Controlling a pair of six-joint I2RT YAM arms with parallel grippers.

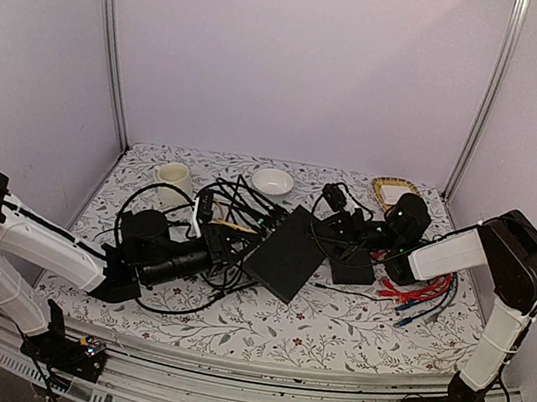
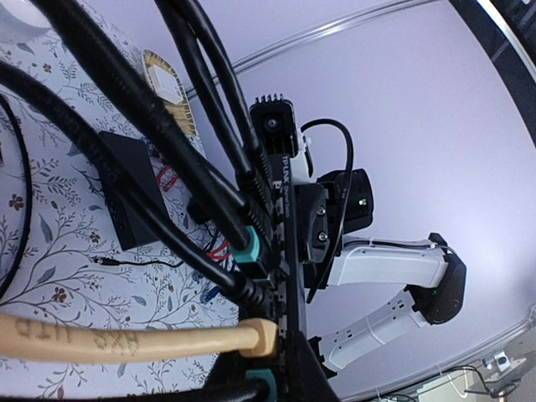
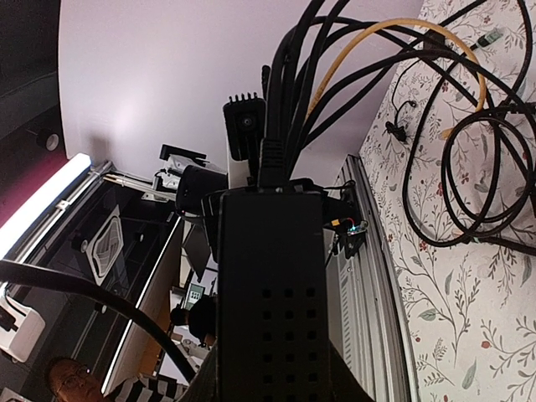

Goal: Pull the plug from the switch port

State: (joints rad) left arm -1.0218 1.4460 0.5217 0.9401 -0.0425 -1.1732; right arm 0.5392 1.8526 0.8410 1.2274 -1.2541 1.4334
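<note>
Here, the switch [image 1: 286, 252] sits askew in the middle of the bench [image 1: 331, 322], one end clamped in the right gripper [image 1: 336, 235], its cable-crowded port edge touching the left gripper [image 1: 231, 246], whose jaw gap I cannot tell.

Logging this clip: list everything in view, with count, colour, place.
switch: one, matte black, mid-table, tilted, cables plugged in
smaller box: one, black, right of the switch
cables: several, black, tangled left of the switch
tan cable: one, at the switch's ports
loose cables: a few, red and blue, right side
mug: one, cream, far left
bowl: one, white, far centre
basket: one, woven tan, far right
tablecloth: one, white floral
left gripper: black, at the switch's plug end
right gripper: black, gripping the switch's opposite edge
</note>
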